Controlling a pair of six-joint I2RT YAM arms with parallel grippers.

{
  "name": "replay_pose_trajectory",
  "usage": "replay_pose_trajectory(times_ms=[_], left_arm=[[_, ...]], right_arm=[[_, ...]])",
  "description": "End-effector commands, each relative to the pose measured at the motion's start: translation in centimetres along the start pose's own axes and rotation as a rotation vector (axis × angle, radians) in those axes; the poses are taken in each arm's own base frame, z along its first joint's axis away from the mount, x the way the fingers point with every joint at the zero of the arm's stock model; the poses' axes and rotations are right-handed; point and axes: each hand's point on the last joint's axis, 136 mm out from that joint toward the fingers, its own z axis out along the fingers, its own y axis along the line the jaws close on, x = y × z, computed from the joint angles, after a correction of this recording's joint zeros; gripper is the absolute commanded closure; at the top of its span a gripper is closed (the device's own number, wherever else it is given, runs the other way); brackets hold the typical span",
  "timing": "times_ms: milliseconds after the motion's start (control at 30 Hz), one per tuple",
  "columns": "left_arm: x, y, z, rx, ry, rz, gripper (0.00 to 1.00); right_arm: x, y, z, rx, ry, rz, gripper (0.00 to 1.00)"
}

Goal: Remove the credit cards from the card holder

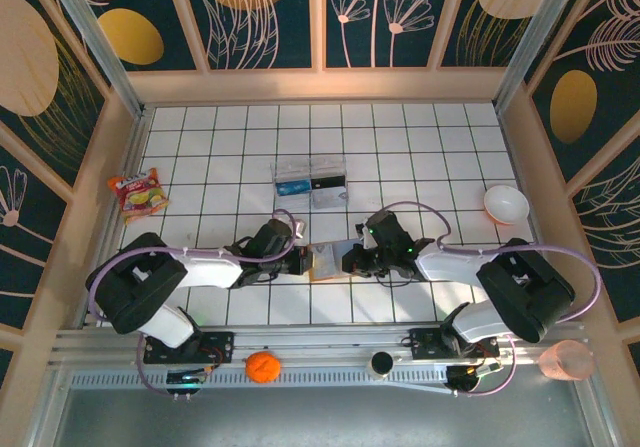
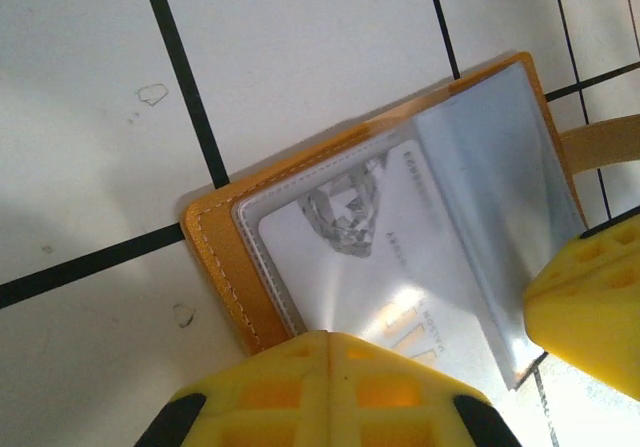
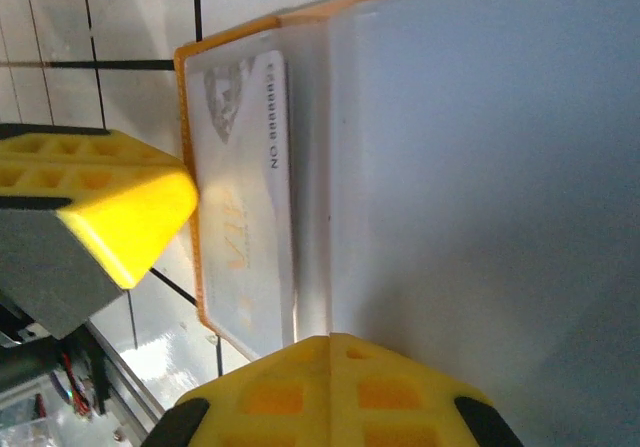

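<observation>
Top external view, centre: the open card holder (image 1: 326, 262) lies between left gripper (image 2: 328, 347) and right gripper (image 3: 330, 347), both clenched shut at its edges, apparently pinning it flat while a credit card (image 2: 370, 267) sits pocketed.

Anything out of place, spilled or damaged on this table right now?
Nothing spilled or damaged. The card holder lies open on the table, a pale card under its clear sleeve. Oddities: an orange sits off it, on the metal rail at the near edge, and a snack packet lies askew at the left edge.
</observation>
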Motion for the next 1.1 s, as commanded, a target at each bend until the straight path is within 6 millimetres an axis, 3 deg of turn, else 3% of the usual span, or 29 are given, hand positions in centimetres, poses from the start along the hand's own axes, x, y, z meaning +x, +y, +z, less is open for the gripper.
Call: replay_pose_trajectory(times_ms=[0,267,567,867,1067], left_arm=[[0.4,0.5,-0.9,-0.015,0.005,-0.015,0.89],[1.0,2.0,-0.6,-0.075,0.019,-0.025,0.9],[1.6,3.0,0.2,-0.118,0.048,-0.019,1.0],[1.7,3.1,0.3,-0.12,0.053,-0.015,1.0],[1.8,3.2,0.3,-0.12,0.056,-0.015,1.0]], right_arm=[[-1.3,1.6,-0.7,0.007,-0.038,-0.091,0.84],[-2.3,2.8,-0.4,0.04,-0.062,-0.167,0.71],[-2.3,4.1,1.3,0.019,-0.036,-0.21,0.7],[-1.4,2.7,2.3,0.055,-0.008,-0.188,0.7],[-1.1,0.8,2.6,0.129,-0.002,-0.152,0.7]])
